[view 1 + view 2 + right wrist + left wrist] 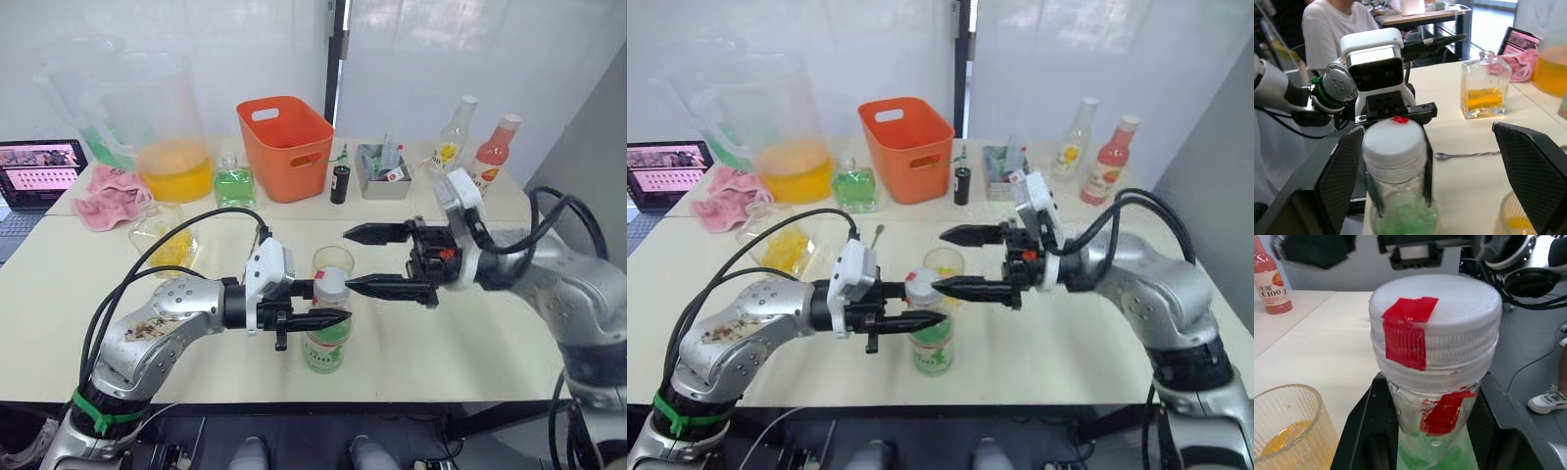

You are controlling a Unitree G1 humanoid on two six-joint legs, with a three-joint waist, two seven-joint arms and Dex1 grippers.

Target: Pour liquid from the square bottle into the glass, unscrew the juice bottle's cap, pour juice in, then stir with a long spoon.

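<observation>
The juice bottle [326, 345], clear with a green label, stands near the table's front edge. My left gripper [329, 302] is shut on its neck just under the white cap [1435, 308], which carries red tape. My right gripper [347, 258] is open, and the cap [1395, 147] sits just beyond its fingertips [1347, 176], close to one of them. The glass [333, 261] stands right behind the bottle with a little yellow liquid [1281, 443] in it. The square bottle [162, 240] sits at the left with yellow liquid inside. The long spoon [1469, 155] lies flat on the table.
At the back stand a big pitcher [162, 127] of orange liquid, a small green bottle [233, 183], an orange bin [284, 147], a grey tray [382, 168], a slim yellow-labelled bottle [453, 137] and a pink bottle [495, 147]. Pink cloth [108, 201] and laptop [34, 176] lie far left. A person [1332, 24] sits beyond the table.
</observation>
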